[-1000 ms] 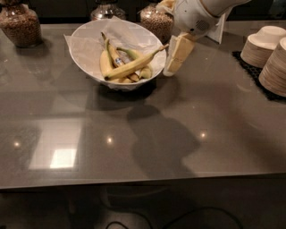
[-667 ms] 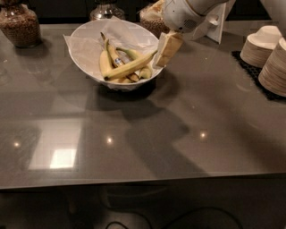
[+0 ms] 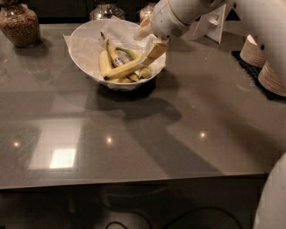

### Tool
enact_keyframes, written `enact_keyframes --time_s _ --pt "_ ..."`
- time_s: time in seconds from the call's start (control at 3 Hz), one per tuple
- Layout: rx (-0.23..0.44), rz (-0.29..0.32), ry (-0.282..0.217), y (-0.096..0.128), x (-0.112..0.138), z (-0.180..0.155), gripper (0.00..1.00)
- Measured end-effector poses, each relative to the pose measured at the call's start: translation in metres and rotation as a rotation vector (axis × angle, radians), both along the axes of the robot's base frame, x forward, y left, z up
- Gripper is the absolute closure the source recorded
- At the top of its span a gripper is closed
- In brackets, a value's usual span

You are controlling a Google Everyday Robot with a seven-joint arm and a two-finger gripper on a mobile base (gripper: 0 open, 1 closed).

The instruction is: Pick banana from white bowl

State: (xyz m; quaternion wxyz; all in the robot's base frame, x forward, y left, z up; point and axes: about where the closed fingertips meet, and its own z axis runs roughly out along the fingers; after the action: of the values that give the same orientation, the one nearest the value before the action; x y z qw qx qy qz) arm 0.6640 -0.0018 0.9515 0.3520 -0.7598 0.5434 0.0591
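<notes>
The white bowl [image 3: 85,49], lined with crinkled paper, stands at the back of the grey table. Several bananas lie in it. The long, slim yellow banana [image 3: 125,69] lies diagonally across the front, its stem end pointing up and right. A banana with a blue sticker [image 3: 117,60] and shorter greenish bananas [image 3: 145,71] lie behind it. My gripper [image 3: 149,41] hangs over the bowl's right side with its fingers apart. The lower finger [image 3: 154,50] is just above the long banana's stem end. It holds nothing.
Glass jars of brown grains stand at the back left [image 3: 20,24] and behind the bowl [image 3: 105,9]. A white card stand [image 3: 212,24] and stacks of paper bowls [image 3: 257,51] on a black mat are at the right.
My gripper has moved left from beside the bowl's right rim to over the bowl, close to the long banana's stem end. The bananas have not moved.
</notes>
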Motion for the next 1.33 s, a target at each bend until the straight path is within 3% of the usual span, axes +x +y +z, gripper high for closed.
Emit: enact_keyframes --time_s 0.67,1.33 --pt "0.024 0.048 0.055 0.027 0.004 -0.032 0.42" --pt "0.01 0.081 0.087 0.042 0.006 -0.051 0.53"
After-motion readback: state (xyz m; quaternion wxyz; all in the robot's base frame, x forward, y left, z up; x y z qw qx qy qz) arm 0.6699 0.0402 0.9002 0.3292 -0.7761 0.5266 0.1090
